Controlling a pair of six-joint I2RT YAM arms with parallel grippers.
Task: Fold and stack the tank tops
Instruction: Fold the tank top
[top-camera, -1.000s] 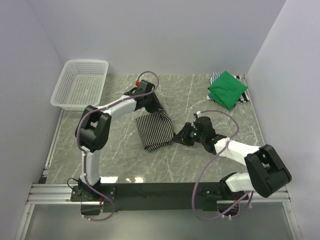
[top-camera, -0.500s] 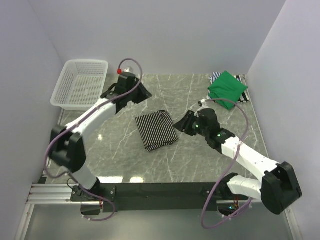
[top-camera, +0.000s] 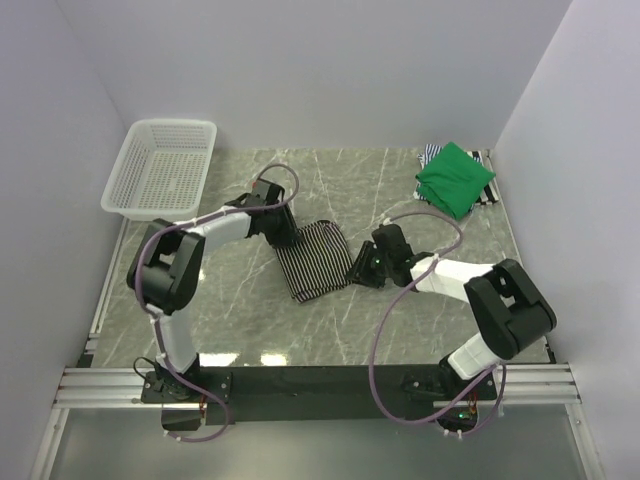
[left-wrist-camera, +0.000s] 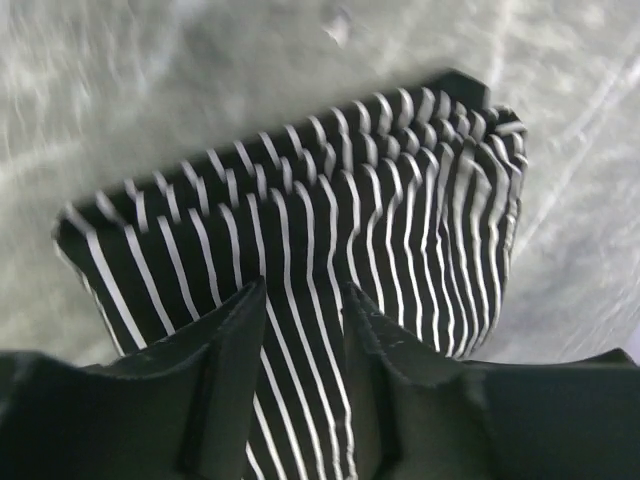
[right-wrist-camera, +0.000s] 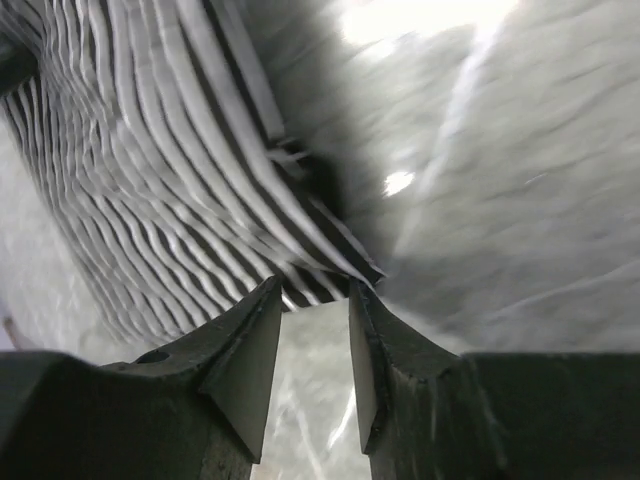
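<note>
A folded black-and-white striped tank top (top-camera: 315, 260) lies flat in the middle of the table. My left gripper (top-camera: 283, 232) is low over its far left edge, jaws apart, and the striped cloth (left-wrist-camera: 330, 210) lies under and between the fingers (left-wrist-camera: 302, 290). At the cloth's right edge, my right gripper (top-camera: 358, 272) is open, with bare marble between its fingers (right-wrist-camera: 313, 285) and the tips touching the hem (right-wrist-camera: 300, 250). At the back right, a folded green tank top (top-camera: 455, 178) rests on a finely striped one (top-camera: 430, 155) that peeks out beneath it.
A white mesh basket (top-camera: 160, 170) stands at the back left corner. The marble table (top-camera: 240, 310) ends at walls on the left, back and right. Both arms' cables loop above the table near the striped top.
Both grippers lifted away from the striped top half a second ago and have come back down to its edges, the left from the back left, the right from just above.
</note>
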